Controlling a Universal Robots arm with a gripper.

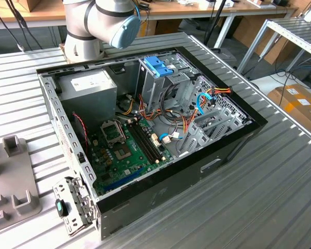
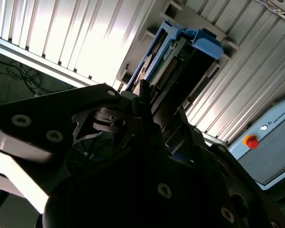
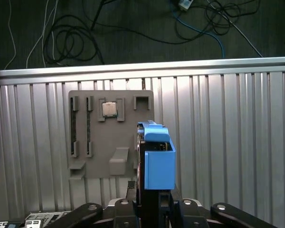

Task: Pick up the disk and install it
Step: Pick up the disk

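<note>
The disk point(image 3: 159, 159) stands edge-on right at the tool point(image 3: 153, 202), clamped in the gripper.

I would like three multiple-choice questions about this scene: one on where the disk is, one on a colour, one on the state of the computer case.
1. Where is the disk?
A) on the floor
B) in the gripper, above the ribbed table
C) on a wooden shelf

2. What colour are the disk's side rails?
A) red
B) yellow
C) blue

3. How is the computer case?
A) open, insides showing
B) closed
C) wrapped in foil

Answers:
1 B: in the first wrist view the disk is held between the fingers.
2 C: the blue shows in both wrist views.
3 A: its green board is in plain sight.
</note>
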